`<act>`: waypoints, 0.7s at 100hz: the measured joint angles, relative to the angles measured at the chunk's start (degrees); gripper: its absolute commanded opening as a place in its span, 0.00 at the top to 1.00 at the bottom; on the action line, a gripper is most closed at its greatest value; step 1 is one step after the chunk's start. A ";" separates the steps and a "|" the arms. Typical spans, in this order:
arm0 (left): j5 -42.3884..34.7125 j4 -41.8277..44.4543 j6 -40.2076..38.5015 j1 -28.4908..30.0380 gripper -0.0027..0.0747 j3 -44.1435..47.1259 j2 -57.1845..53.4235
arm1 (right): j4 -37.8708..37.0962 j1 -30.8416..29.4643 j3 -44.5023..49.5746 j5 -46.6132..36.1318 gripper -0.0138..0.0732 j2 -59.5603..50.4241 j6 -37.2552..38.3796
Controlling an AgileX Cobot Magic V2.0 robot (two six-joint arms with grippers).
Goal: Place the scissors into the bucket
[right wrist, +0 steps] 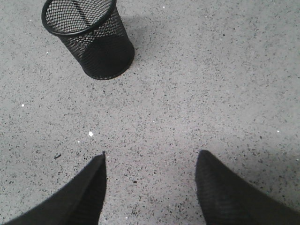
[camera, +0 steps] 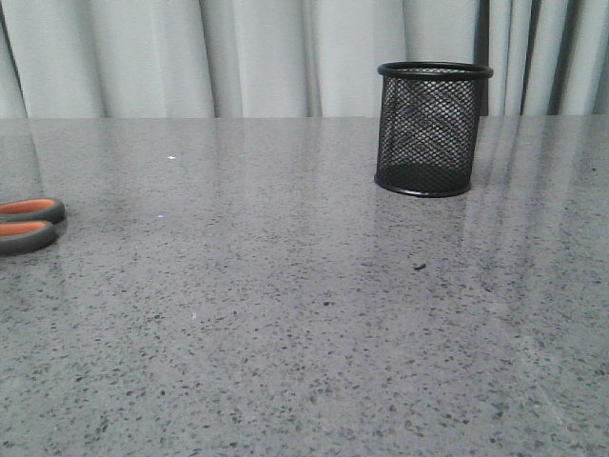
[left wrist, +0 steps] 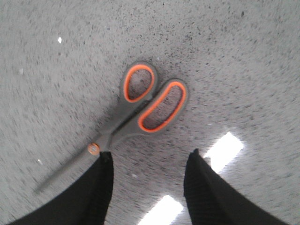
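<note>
The scissors (left wrist: 140, 110) lie flat on the grey speckled table, grey handles lined orange, blades closed. In the front view only their handle loops (camera: 29, 224) show at the left edge. My left gripper (left wrist: 149, 157) is open above the table, one fingertip (left wrist: 105, 161) by the orange pivot screw, holding nothing. The bucket (camera: 430, 129), a black wire-mesh cup, stands upright at the back right; it also shows in the right wrist view (right wrist: 89, 37) and looks empty there. My right gripper (right wrist: 150, 157) is open and empty above bare table, apart from the bucket.
Grey curtains hang behind the table's far edge. A small dark speck (camera: 420, 267) lies on the table in front of the bucket. Ceiling lights reflect off the surface (left wrist: 224, 149) near the left gripper.
</note>
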 measured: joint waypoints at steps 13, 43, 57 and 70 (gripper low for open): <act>0.09 0.08 13.75 0.00 0.56 -2.77 5.35 | 0.00 0.00 0.00 0.45 0.40 0.00 -0.21; -0.02 2.24 29.72 0.00 0.56 -4.87 14.85 | 0.00 0.00 0.00 1.66 0.40 0.00 -1.84; -0.12 2.85 31.50 0.00 0.56 -4.87 18.51 | 0.00 0.00 0.00 1.66 0.40 0.00 -2.08; -0.44 4.25 32.71 -0.95 0.56 -4.87 20.63 | 0.00 0.00 0.00 1.69 0.40 0.00 -2.11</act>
